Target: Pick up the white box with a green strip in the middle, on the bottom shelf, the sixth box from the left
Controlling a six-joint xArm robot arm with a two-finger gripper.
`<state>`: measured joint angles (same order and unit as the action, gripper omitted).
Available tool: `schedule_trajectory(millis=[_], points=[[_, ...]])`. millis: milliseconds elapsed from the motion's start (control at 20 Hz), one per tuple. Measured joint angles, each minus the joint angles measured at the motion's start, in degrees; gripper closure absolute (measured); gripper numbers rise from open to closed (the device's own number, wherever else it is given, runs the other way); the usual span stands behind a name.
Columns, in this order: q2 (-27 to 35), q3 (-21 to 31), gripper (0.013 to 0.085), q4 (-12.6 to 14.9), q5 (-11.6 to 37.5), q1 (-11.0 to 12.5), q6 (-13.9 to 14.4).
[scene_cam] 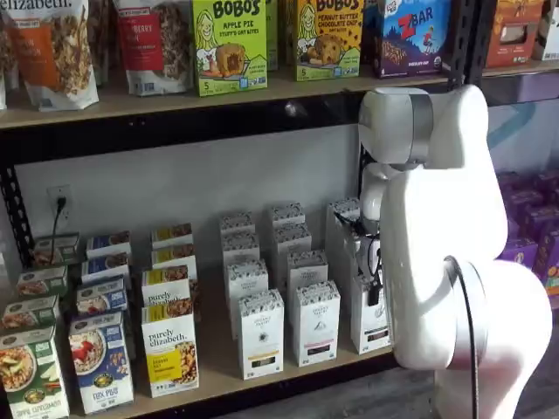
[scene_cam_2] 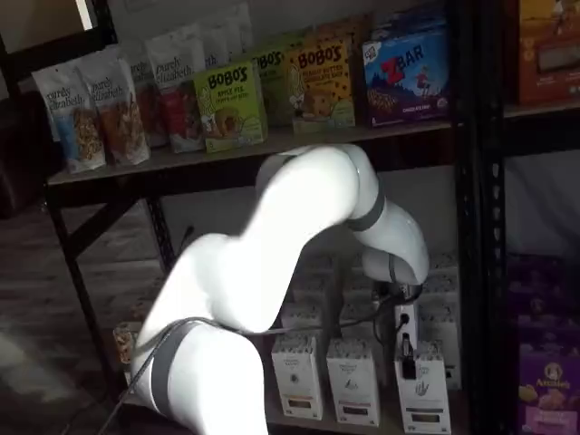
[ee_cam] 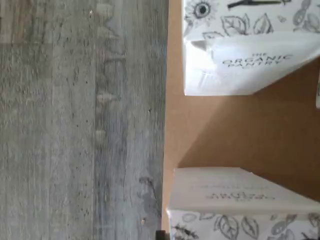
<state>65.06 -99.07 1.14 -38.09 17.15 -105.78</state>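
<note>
Gripper (scene_cam_2: 408, 355) at frame bottom right over white box (scene_cam_2: 424, 391), grip state unclear; could topple neighbouring cartons

White box (scene_cam: 370, 316) looks like matt printed cardboard, same as its neighbours. Bottom shelf (scene_cam: 218, 367) is pale smooth wood, bare and unvarnished-looking, with a black painted metal rail. Robot arm (scene_cam: 437, 227) has a glossy white plastic shell. Floor (ee_cam: 80, 125) in the wrist view is grey wood-grain planking, fairly dull.
</note>
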Motion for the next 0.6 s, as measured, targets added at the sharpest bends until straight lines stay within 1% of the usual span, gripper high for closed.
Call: schedule_trajectory(millis=[100,250,350,500,600], points=[[-0.2,0.4,0.049,-0.1,0.0,-0.1,0.0],[-0.9,1.7,0.049,-0.5,1.1,-0.2,-0.3],[-1.5,3.0,0.049,-0.8,2.8,-0.2,-0.4],[-3.5,6.8,0.049,-1.0,5.8,-0.3,-0.5],[-5.5,10.2,0.049,-1.0,7.7,-0.4,-0.4]])
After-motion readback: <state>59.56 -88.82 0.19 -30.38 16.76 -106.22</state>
